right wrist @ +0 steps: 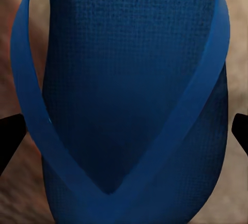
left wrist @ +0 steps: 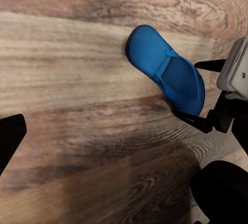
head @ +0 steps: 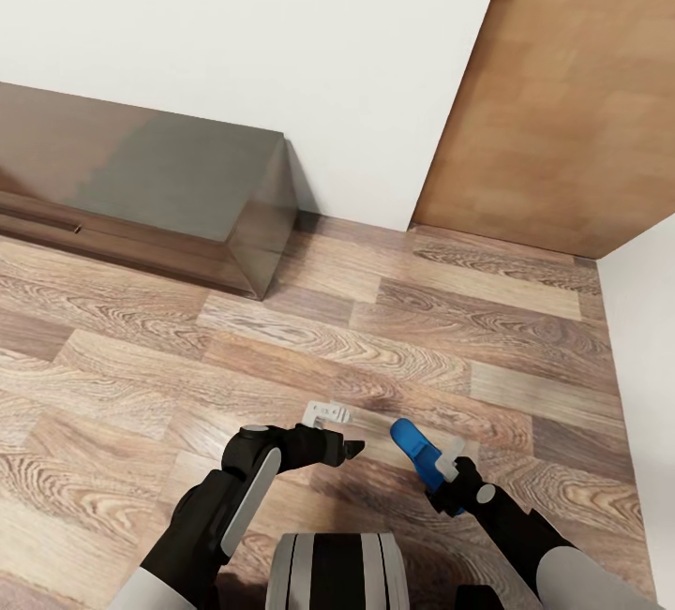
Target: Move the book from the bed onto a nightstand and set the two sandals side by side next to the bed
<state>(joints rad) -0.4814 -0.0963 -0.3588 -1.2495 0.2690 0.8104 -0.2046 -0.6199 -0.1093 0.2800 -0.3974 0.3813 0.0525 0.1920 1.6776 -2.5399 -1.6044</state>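
Wood-plank floor (head: 309,348), white wall (head: 281,38) behind, light wooden door panel (head: 553,95) at right. Glossy dark-brown cabinet (head: 159,188) sits on the floor against the wall at far left, its corner edge facing the robot.

Left tool (head: 354,448): low over the floor, pointing right toward the sandal, nothing between the fingers; how wide it stands I cannot tell. The small white-grey part (head: 328,413) just past it is its own camera housing.

Right tool (head: 441,488): closed on the blue sandal (head: 417,451) at one end, the other end sticking forward and left, clear of the boards with its shadow below. Left wrist view shows the sandal (left wrist: 168,72) held off the floor, strap side visible, dark fingertip (left wrist: 194,118) on its lower edge. Right wrist view: sole and V-strap (right wrist: 124,105) sit between the two dark fingertips (right wrist: 10,136).
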